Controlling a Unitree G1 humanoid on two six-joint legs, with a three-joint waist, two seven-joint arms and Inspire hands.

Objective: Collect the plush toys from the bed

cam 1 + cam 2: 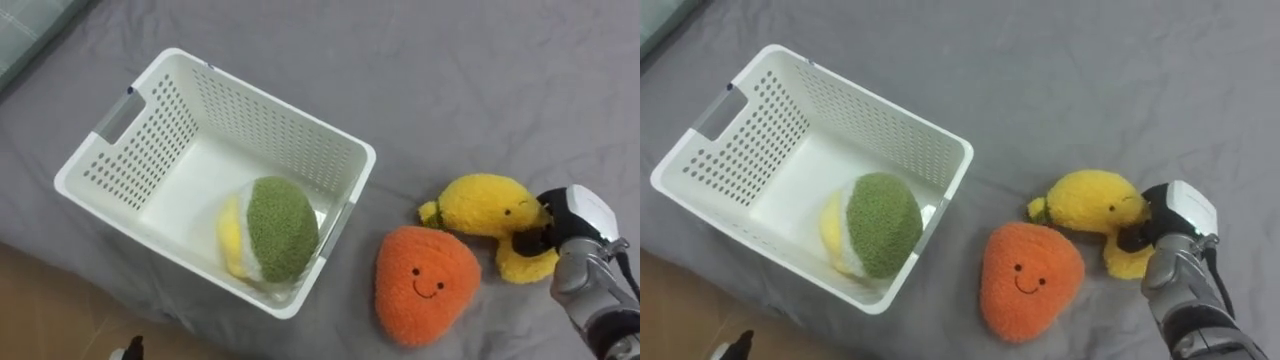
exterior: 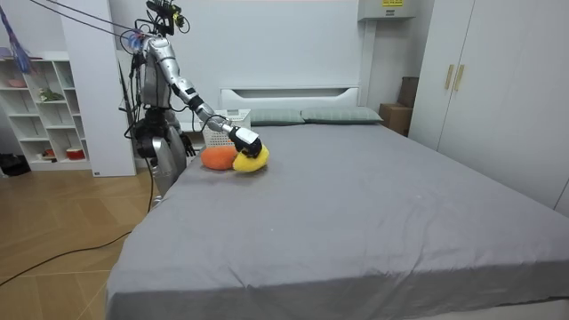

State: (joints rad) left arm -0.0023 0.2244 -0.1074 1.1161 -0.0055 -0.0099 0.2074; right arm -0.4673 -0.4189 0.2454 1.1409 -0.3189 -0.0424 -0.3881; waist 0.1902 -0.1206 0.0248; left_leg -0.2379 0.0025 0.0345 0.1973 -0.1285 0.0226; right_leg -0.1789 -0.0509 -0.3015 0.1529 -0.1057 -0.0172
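Yellow plush toy [image 1: 480, 205]: lies on the bed just right of the basket, touching the orange plush toy [image 1: 425, 280] beside it. Your right hand [image 1: 580, 230] is pressed against the yellow toy's right side, where the pile dents in. Note that it has closed on the toy and does not merely rest there. Progress, as a judgement: one toy done, a green-and-yellow plush [image 1: 275, 225] resting in the basket's near corner, and two left on the sheet, so roughly a third through. Materials: all three toys are rounded, fuzzy and soft, so expect them to squash under grip. The orange one is a blunt cone with a stitched smile. The basket [image 1: 270, 95] is rigid white plastic, perforated walls, slot handle. The bed sheet [image 1: 450, 70] is grey and lightly creased.
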